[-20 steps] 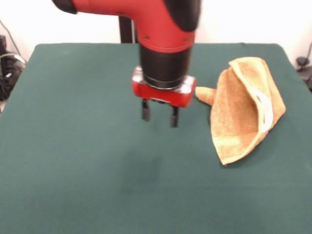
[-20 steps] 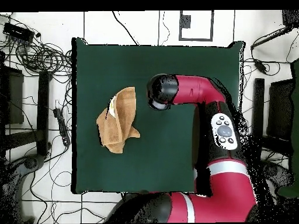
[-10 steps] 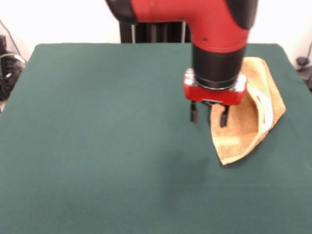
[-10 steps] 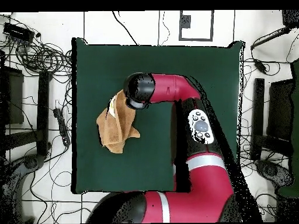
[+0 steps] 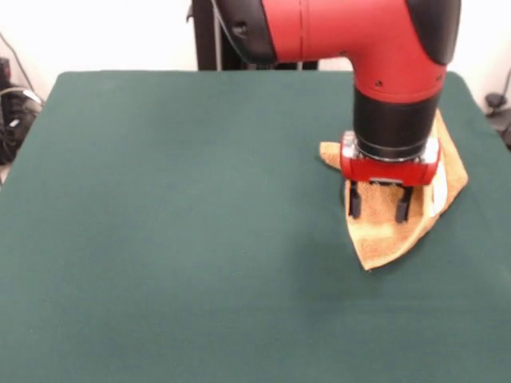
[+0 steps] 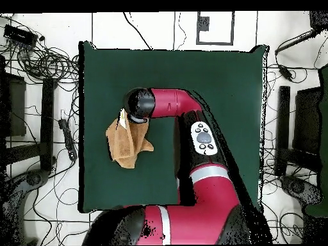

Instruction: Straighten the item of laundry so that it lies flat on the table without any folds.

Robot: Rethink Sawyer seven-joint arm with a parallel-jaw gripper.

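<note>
Golden-orange terry towel, folded and bunched, right of centre in my front view on the dark green cloth table. Red-and-black gripper hangs over it, its two dark fingers spread apart, nothing between them. Overhead view: towel at centre left; arm's black wrist covers its upper end, gripper hidden.

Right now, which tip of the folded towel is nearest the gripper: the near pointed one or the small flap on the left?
The near pointed tip of the towel. It lies almost under the open gripper, while the small flap lies farther from the fingers.
</note>
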